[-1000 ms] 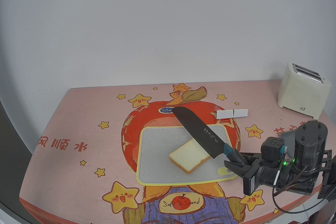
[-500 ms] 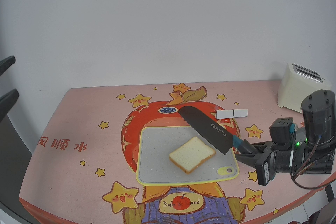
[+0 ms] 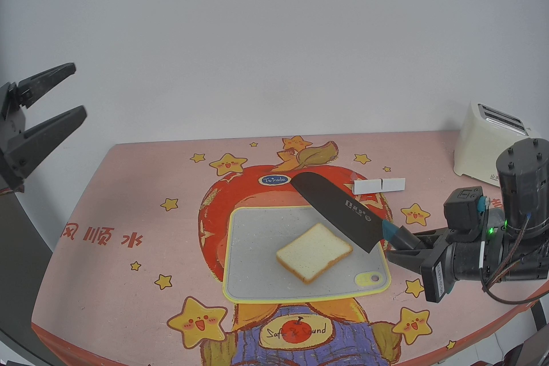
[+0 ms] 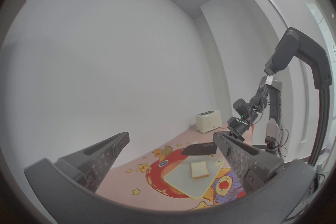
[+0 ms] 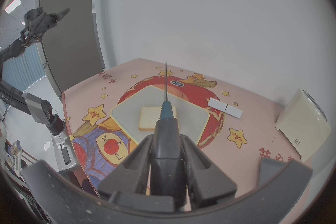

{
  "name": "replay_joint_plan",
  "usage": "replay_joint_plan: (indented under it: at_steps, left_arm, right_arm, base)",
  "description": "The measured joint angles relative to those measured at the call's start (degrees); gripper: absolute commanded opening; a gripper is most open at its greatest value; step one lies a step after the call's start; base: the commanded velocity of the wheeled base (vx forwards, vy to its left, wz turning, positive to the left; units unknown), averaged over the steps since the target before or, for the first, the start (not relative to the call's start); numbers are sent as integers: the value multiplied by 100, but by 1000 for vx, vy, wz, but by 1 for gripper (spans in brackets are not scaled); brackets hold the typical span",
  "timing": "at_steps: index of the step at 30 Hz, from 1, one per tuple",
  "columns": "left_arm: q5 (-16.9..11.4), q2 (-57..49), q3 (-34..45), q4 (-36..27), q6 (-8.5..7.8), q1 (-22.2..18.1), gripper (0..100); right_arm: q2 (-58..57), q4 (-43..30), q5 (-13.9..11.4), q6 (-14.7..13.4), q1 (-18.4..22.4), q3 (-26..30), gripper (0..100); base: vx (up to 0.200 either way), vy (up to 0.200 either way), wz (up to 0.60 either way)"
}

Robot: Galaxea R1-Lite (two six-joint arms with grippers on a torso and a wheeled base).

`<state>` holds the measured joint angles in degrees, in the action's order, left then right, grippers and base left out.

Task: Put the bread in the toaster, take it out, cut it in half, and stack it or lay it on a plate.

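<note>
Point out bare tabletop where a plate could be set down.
The table is bare on its left, from its edge to the cutting board. Crowded: the right side, with knife, right claw, white strip and toaster.

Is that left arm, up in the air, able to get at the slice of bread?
Probably yes: the left gripper is open, the bread lies uncovered on the cutting board, and the knife in the right gripper hangs on its other side.

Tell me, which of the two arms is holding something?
The right arm: its jaws grip the knife by its handle. The left arm hovers beside the table, jaws open and empty.
</note>
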<state>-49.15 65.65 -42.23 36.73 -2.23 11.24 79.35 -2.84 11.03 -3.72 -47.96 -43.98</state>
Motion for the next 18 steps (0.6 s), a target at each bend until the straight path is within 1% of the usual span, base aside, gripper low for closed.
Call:
replay_joint_plan:
  at_steps: [2, 6, 9, 12, 14, 16, 18]
  left_arm:
    - [323, 161, 0, 108, 23, 386, 100]
    - [1202, 478, -7, 180, 150, 1200, 100]
    - [1870, 728, -55, 132, 283, 1640, 100]
    - [2447, 974, -140, 90, 491, 1985, 100]
    - [2882, 1150, -241, 73, 713, 2291, 100]
    - [3235, 1289, -335, 73, 894, 2561, 100]
    - [3413, 1414, -407, 77, 995, 2732, 100]
  right_arm:
    - [-5, -13, 2, -5, -16, 0, 0]
    - [-16, -50, 23, -7, -41, 46, 0]
    - [-22, -66, 34, -9, -57, 93, 0]
    - [-27, -66, 43, -11, -66, 118, 0]
    - [-29, -71, 40, -16, -79, 129, 0]
    - [-27, -66, 43, -40, -107, 134, 0]
    - [-20, -68, 43, -71, -124, 138, 0]
  base:
    - [0, 0, 0]
    - [0, 0, 0]
    - [0, 0, 0]
    - [0, 0, 0]
    - [0, 0, 0]
    - [0, 0, 0]
    - [0, 0, 0]
